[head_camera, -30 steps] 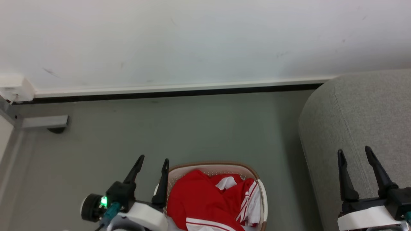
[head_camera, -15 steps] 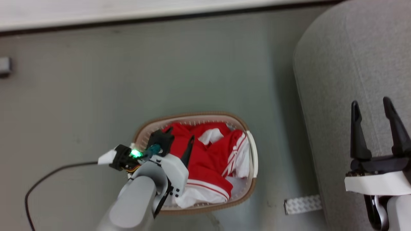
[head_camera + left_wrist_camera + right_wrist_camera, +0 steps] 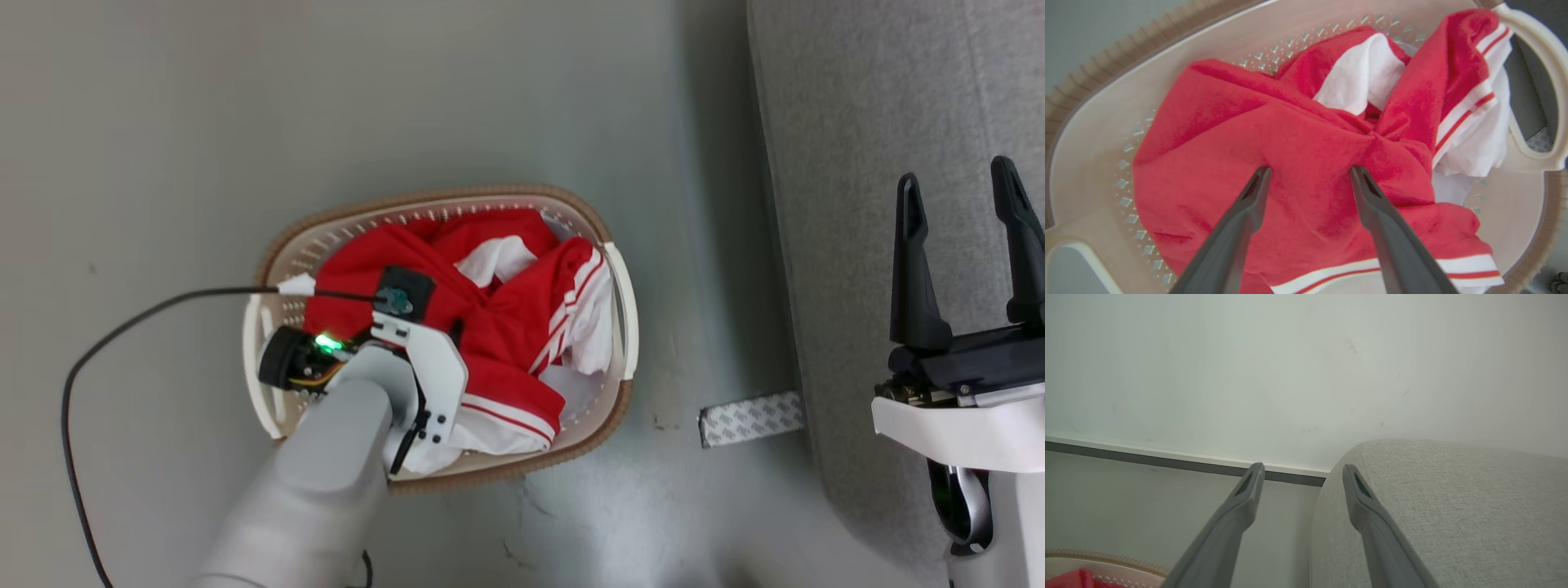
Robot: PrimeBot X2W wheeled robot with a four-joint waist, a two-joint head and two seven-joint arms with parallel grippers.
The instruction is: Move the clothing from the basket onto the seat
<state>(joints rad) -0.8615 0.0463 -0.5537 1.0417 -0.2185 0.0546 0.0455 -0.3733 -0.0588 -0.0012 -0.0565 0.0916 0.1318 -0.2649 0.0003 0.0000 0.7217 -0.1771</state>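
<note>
1. The basket sat on the grey floor. Its brown rim band was broken by the white handles, and there was a handle slot at each short end.
2. Bare floor lay open on the basket's far side and left side.
3. The clothing lay heaped inside the basket, with red folds across the middle. White panels and striped hems were bunched against the wall at the handle end nearest the seat. Whether any cloth hung over the rim could not be told.
4. The left gripper pointed down into the basket. Its two fingers were spread wide over the red cloth, with nothing pinched between them. Whether the tips pressed the cloth could not be told.
5. The left forearm crossed the basket's near rim. A black cable ran from the wrist out over the left rim and curved down across the floor.
6. The seat stood to the right of the basket, apart from it. Its rounded, padded edge bordered a lane of bare floor between the two.
7. A patterned strip of tape lay across that lane, with its end just beside the seat's base.
8. The right gripper hovered over the seat near that edge, its fingers wide apart and empty.
9. In the right wrist view, one finger lay over the floor and the other over the seat's rounded corner. The pale wall and its skirting closed off the far side.
</note>
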